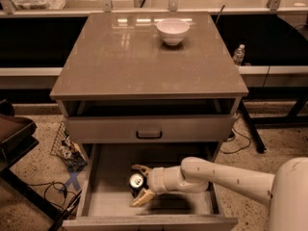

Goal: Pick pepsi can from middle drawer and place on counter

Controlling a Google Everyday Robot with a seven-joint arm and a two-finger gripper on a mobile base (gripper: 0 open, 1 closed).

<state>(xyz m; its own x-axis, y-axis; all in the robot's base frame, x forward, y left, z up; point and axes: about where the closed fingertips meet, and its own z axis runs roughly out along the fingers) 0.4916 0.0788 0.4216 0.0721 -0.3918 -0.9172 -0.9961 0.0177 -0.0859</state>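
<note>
Hand (134, 185) spread around pepsi can (136, 181) in middle drawer (103, 198), contact unclear; white bowl (173, 30) on counter (120, 57).

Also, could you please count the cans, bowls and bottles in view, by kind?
Cans: 1, the can in the drawer, with the open gripper around it.
Bowls: 1, the bowl on the counter.
Bottles: 1, the bottle beyond the counter's right edge.
Total: 3.
</note>
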